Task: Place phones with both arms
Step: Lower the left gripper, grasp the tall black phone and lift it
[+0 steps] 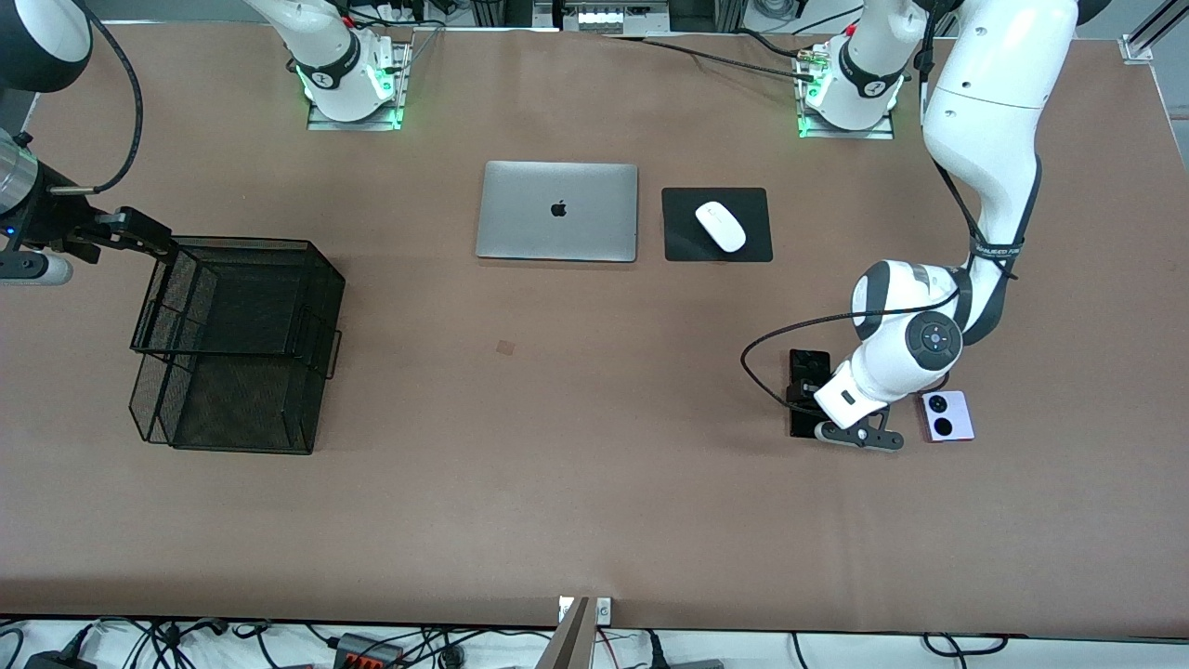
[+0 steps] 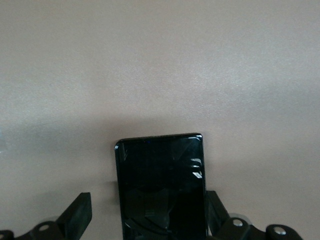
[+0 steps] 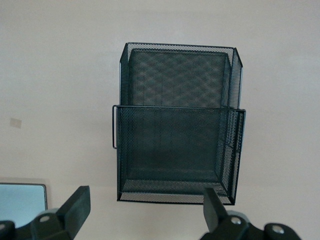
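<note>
From the front, the left gripper [image 1: 859,434] is low over the black phone [image 1: 806,367] that lies on the bench [image 1: 576,502] toward the left arm's end. The lavender-white phone [image 1: 947,415] lies just beside it, a little nearer to the front camera. The arm covers part of the black phone, so I cannot tell whether there is a third phone. The right gripper [image 1: 125,230] hangs over the rim of the black mesh basket [image 1: 237,348] at the right arm's end and waits there.

In the left wrist view, the black phone [image 2: 161,187] lies between the two fingers [image 2: 80,212], with its long axis running away from the wrist. The fingers are spread wide; one stands well apart from the phone's edge and the other is just beside it. Nothing is grasped yet. I judge the fingers need to close across the short width.

In the right wrist view, the fingers [image 3: 77,205] are also released and hold nothing. The basket [image 3: 177,150] is below them.
</note>
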